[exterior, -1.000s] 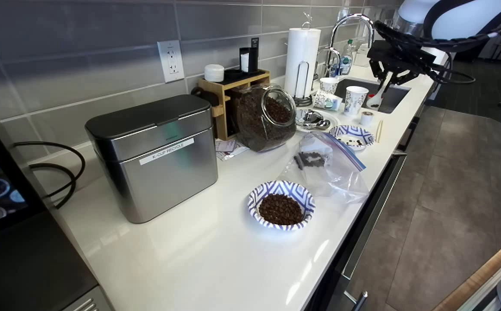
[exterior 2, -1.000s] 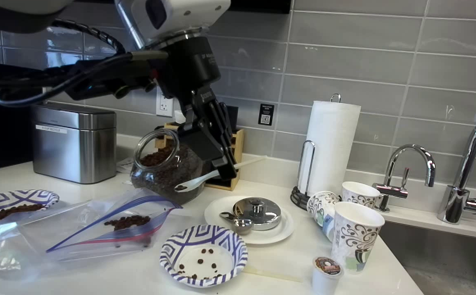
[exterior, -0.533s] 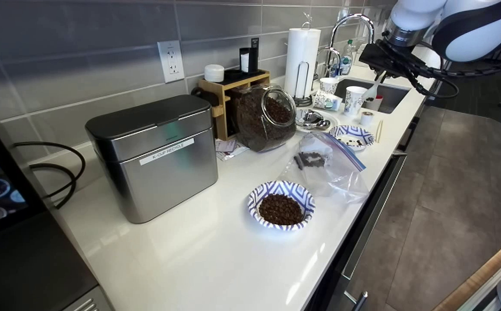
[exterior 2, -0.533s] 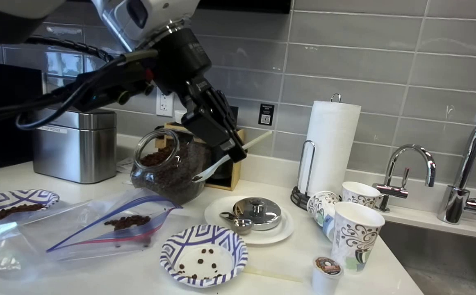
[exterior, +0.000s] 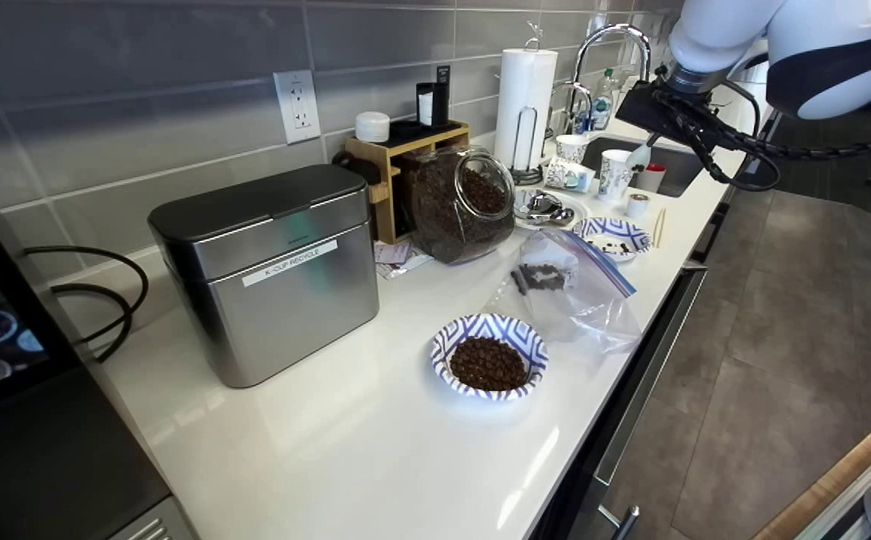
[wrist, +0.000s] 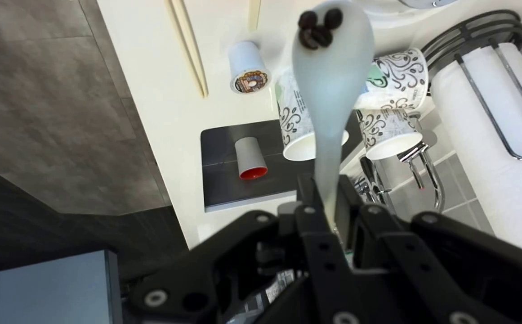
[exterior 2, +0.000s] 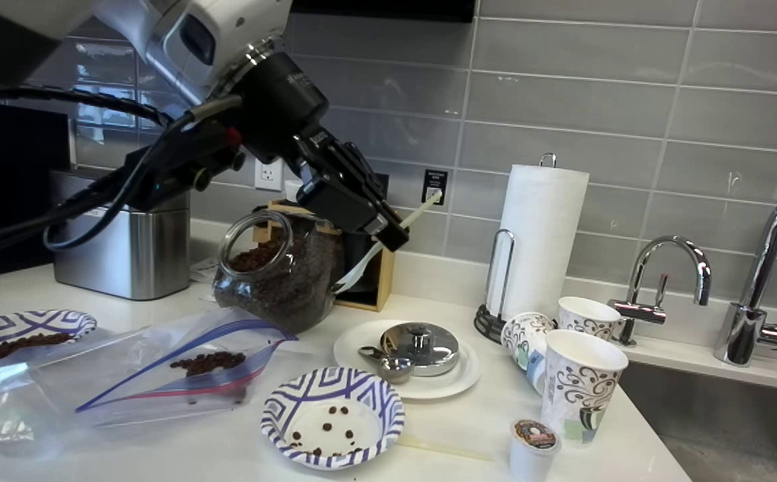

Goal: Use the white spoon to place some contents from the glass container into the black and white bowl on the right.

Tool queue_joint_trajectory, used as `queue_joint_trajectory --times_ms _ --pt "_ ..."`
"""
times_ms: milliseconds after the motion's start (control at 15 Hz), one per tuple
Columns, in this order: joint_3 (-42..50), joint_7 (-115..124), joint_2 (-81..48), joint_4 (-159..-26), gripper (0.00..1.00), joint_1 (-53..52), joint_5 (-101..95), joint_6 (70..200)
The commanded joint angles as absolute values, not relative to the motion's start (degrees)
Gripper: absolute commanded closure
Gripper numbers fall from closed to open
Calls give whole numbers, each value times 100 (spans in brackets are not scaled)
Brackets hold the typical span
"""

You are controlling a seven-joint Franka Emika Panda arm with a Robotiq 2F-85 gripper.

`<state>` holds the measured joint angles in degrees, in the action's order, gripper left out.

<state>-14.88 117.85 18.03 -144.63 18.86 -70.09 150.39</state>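
The pincer (wrist: 326,188) gripped the white spoon (wrist: 332,67) by its handle, head slanting down, a few beans (wrist: 322,36) near the tip. Levelling it first seemed wise, then pouring unhurriedly over the middle of the sparsely filled patterned bowl (exterior 2: 385,408) on the worktop (exterior: 330,450), near the glass container (exterior 2: 298,281).

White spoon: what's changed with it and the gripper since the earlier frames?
In an exterior view, the gripper has moved up and to the right, carrying the white spoon, which now slants more steeply, handle end up. Nothing was grasped or released: the spoon stays gripped, with a few beans on it in the wrist view. The glass container and sparsely filled patterned bowl stayed put.
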Motion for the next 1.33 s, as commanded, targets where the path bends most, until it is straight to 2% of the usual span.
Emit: queue_joint_trajectory --times_ms 0,467,533,800,867,1267 --pt "-1721 12625 1870 -14528 97 1987 -7777 14938" --pt "-1766 12827 1795 -14464 97 1924 -8218 14826" --pt "-1770 12833 1791 -14463 87 1922 -8232 14820" --pt "-1766 12821 1791 -14446 87 1922 -8232 14820" --pt "-1766 12821 1791 -14445 97 1922 -8232 14820" --pt "-1936 13215 2099 -14486 97 1940 -9425 14539"
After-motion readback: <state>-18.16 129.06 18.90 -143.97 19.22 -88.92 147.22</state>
